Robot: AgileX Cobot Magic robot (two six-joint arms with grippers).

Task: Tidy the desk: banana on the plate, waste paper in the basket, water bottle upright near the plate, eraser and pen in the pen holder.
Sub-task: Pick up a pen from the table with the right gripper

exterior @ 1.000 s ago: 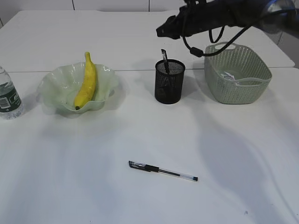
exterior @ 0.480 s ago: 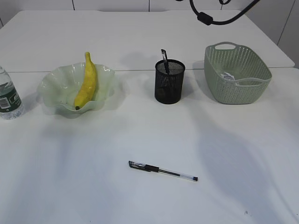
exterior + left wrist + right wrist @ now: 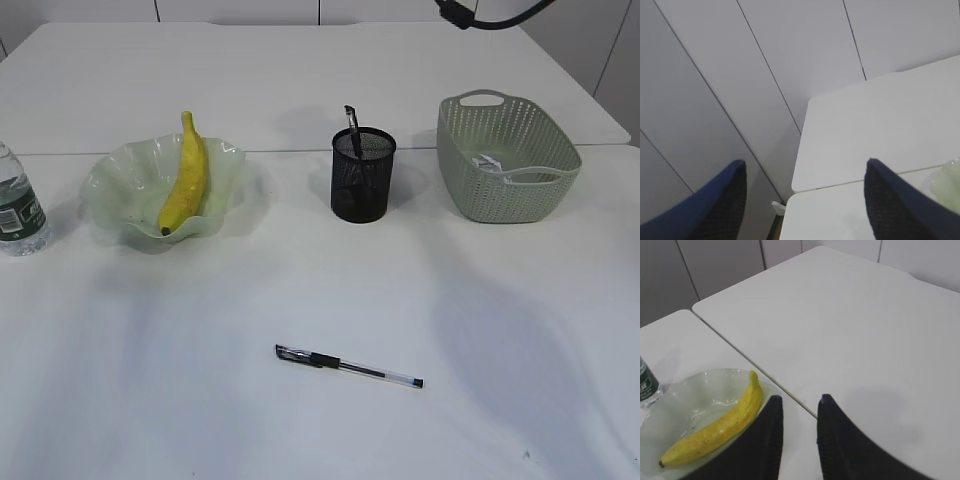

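Right gripper (image 3: pixel 799 440) lifted clear, narrow and empty, banana (image 3: pixel 715 427) below-left; pen (image 3: pixel 348 367) left on desk.

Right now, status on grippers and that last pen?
Left gripper open, empty. Right gripper narrow gap, empty, raised. Pen lying on table, pen holder behind it. Path unobstructed.

The banana (image 3: pixel 186 180) lay in the plate (image 3: pixel 120 180) at the left of the table (image 3: pixel 300 80), with the bottle (image 3: pixel 18 205) upright just left of the plate. The holder (image 3: pixel 363 175) stood mid-table, right of the plate, with a pen (image 3: pixel 351 122) upright in it. The basket (image 3: pixel 508 155) sat right of the holder, paper (image 3: pixel 487 161) inside it. A second pen (image 3: pixel 348 366) lay flat on the table, well in front of the holder.
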